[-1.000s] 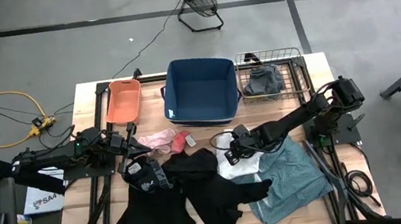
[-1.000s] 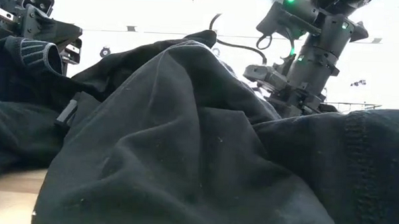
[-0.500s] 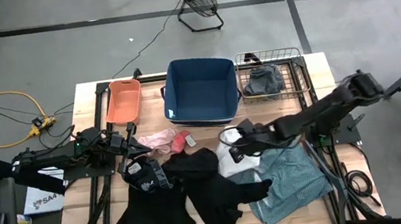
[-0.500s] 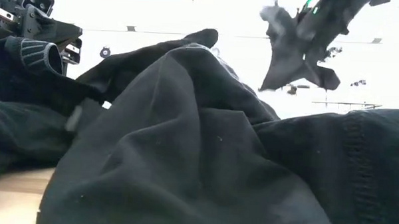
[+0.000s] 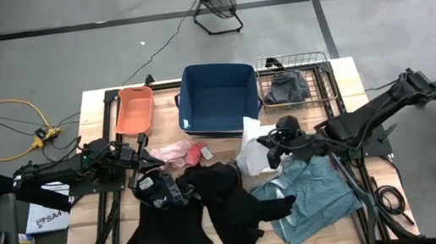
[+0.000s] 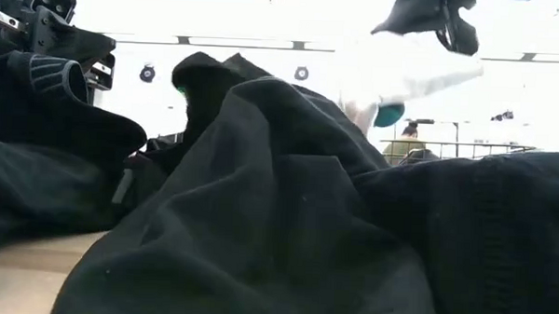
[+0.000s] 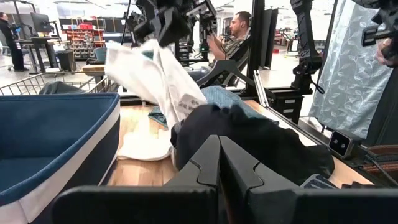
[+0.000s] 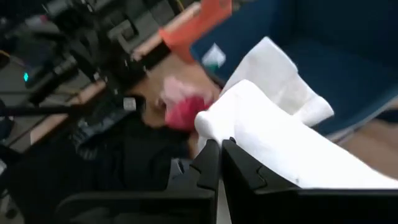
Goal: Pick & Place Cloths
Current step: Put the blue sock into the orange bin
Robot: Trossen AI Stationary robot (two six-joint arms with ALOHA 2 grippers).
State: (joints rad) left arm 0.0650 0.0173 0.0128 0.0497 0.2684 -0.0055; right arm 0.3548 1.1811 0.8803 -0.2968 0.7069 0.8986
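Lifted clear of the pile since a second ago, the white cloth [image 5: 253,149] now hangs from the right gripper [image 5: 275,146], whose fingers are pressed together on its upper edge; the arm has turned and raised the cloth from where it lay beside the teal-grey shirt [image 5: 318,195]. It droops in a long fold below the grip, its lower end trailing toward the black garments [image 5: 229,197] in the middle of the surface.

What the coming move turns on is this: the navy bin [image 5: 219,98] lies just beyond the hanging cloth, toward the far edge and slightly left, so a short carry away from the near edge would likely bring it over the bin's rim. The wire basket [image 5: 297,85] sits just right of that.

At the left side of the surface the left gripper [image 5: 142,144] waits near the pink and red pieces [image 5: 184,151], fingers pressed together on nothing, well away from the cloth, so the right arm is plainly the nearer one.
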